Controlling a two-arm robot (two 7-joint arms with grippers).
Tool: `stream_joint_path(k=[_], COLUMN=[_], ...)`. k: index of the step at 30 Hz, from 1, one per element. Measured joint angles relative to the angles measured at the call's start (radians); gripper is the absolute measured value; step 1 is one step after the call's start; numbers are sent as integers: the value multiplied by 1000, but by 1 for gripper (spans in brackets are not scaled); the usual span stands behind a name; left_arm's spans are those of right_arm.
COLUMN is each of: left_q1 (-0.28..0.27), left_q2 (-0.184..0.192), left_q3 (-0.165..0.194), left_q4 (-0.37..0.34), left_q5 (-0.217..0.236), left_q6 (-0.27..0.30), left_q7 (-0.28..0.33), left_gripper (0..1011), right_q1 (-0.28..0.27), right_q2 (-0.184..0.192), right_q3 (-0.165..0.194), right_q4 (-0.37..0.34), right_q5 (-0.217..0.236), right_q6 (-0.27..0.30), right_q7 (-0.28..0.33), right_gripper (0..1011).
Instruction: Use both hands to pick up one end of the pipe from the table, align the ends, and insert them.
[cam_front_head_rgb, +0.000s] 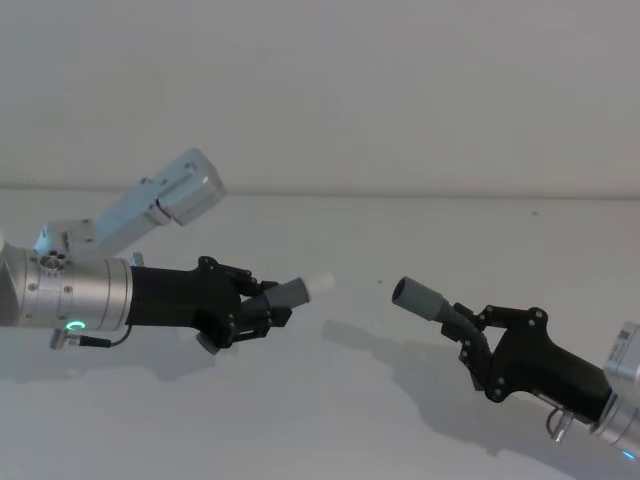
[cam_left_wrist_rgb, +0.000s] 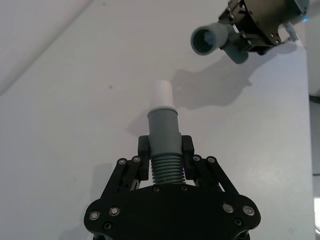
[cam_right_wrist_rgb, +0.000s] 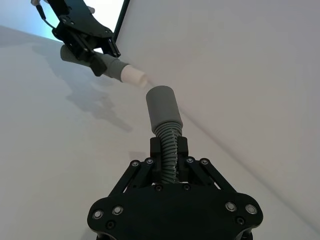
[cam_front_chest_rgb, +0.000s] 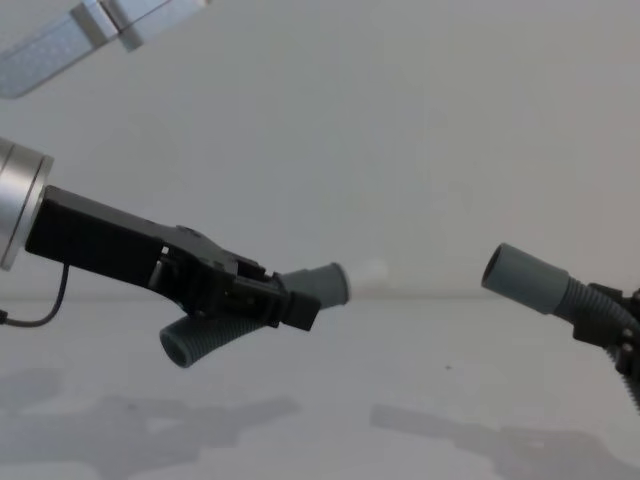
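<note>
Above the desk (cam_front_head_rgb: 330, 410), facing and apart: white-tipped pipe piece (cam_front_head_rgb: 292, 293) gripped in left pincer (cam_front_head_rgb: 262, 310), socket pipe piece (cam_front_head_rgb: 420, 297) gripped in right pincer (cam_front_head_rgb: 472, 336).

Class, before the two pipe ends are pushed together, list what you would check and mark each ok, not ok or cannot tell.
1. Left gripper shut on the white-tipped piece: ok.
2. Right gripper shut on the socket piece: ok.
3. Both pieces lifted off the table: ok.
4. White tip in line with the socket: not ok, it sits off-axis.
5. Ends inserted: not ok, apart.
6. Socket bore free deep inside: cannot tell.
</note>
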Motion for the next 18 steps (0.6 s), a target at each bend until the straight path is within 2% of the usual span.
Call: stream_joint_path(k=[9,18], left_q1=[-44,-76], left_q2=[12,16], left_q3=[38,61], left_q4=[16,25], left_q5=[-9,-18], left_q6=[50,79], left_q7=[-55,-88], left_gripper=[358,358], right_q1=[12,26], right_q2=[5,12], right_q3=[-6,-17], right_q4=[10,19], right_q5=[-58,-113], right_q6=[-64,-118], right_q7=[-19,-29], right_gripper=[156,156])
